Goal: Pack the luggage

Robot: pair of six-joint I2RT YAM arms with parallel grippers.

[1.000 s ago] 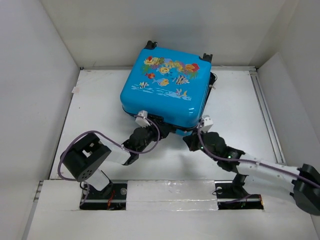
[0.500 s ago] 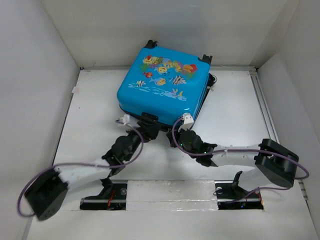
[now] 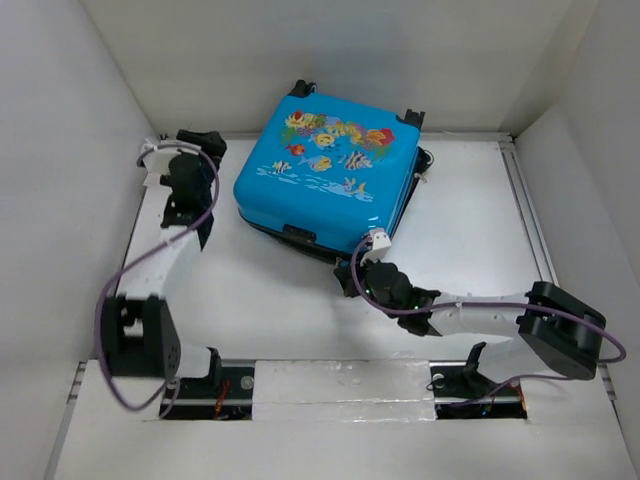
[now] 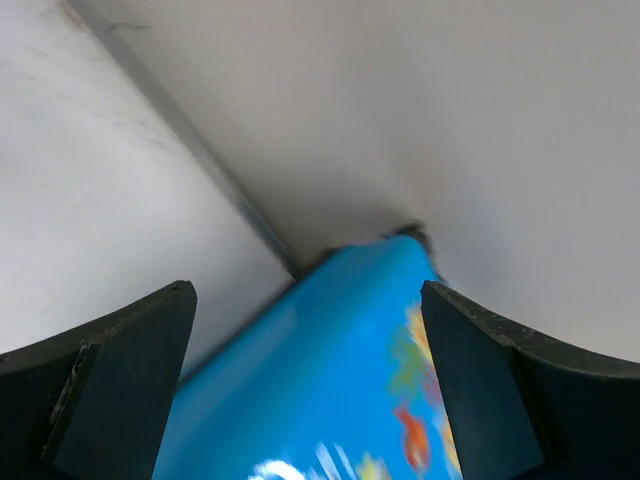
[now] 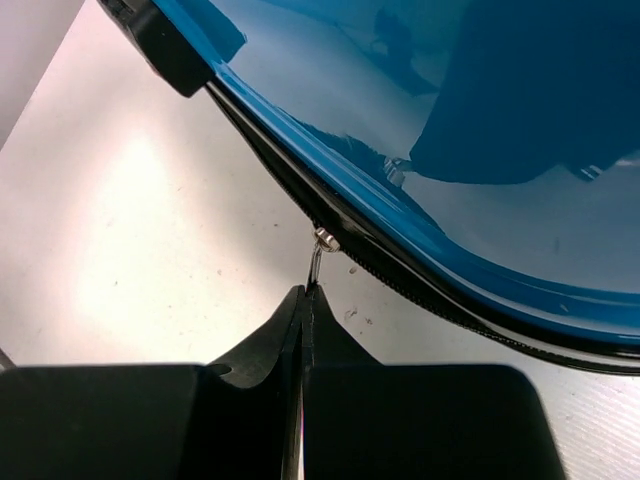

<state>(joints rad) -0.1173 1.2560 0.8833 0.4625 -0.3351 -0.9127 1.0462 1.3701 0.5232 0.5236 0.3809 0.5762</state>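
Right fingers [image 5: 268, 342] pinch the zipper pull [image 5: 316, 262] on the luggage [image 5: 520, 215] just ahead.

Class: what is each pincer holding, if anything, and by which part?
The right pincer is shut on the zipper pull of the luggage, pinching its free end. The left pincer is open, holding nothing.
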